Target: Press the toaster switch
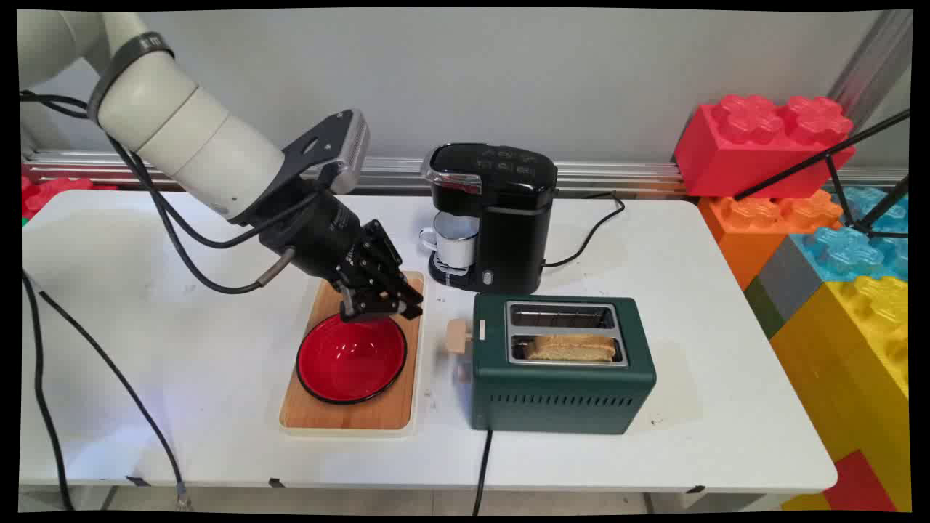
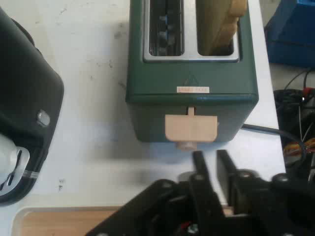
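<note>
My gripper [image 1: 407, 305] hangs over the far right rim of a red bowl [image 1: 351, 359] that sits on a wooden tray [image 1: 349, 418]. Its fingers stand close together with nothing between them, pointing toward the green toaster [image 1: 559, 392]. In the hand view the gripper [image 2: 212, 164] is just short of the toaster's beige lever [image 2: 191, 129], which sticks out of the toaster [image 2: 192, 73] on the side facing me. A slice of bread [image 1: 571, 348] stands in the toaster's near slot; the far slot is empty.
A black coffee machine [image 1: 501, 214] with a white mug [image 1: 454, 243] under its spout stands behind the toaster, its cord running right. The toaster's cord drops over the table's front edge. Large coloured toy blocks [image 1: 814, 211] are stacked to the right of the table.
</note>
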`<state>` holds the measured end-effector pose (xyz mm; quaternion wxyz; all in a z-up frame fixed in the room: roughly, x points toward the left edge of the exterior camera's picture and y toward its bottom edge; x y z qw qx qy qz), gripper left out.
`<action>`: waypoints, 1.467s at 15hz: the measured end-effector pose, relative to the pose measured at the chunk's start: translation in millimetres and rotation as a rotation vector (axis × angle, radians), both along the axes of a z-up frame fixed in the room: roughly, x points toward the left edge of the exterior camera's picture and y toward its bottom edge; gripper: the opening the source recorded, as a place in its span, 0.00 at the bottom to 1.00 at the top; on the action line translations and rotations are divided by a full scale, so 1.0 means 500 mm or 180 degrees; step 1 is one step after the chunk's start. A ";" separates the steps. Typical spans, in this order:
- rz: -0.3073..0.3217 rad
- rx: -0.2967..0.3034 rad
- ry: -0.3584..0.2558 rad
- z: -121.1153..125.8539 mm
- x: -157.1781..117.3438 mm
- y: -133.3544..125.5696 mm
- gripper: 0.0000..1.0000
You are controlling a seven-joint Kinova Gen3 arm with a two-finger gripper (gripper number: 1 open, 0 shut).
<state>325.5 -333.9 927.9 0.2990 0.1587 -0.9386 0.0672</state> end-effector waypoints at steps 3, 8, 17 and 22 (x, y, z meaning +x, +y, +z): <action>0.0061 0.0036 0.0047 -0.009 0.003 -0.002 0.00; 0.0118 0.0026 0.0238 -0.031 0.017 -0.006 0.00; 0.0080 -0.0104 0.0656 -0.105 0.050 -0.005 0.00; 0.0116 -0.0141 0.0817 -0.139 0.059 -0.009 0.00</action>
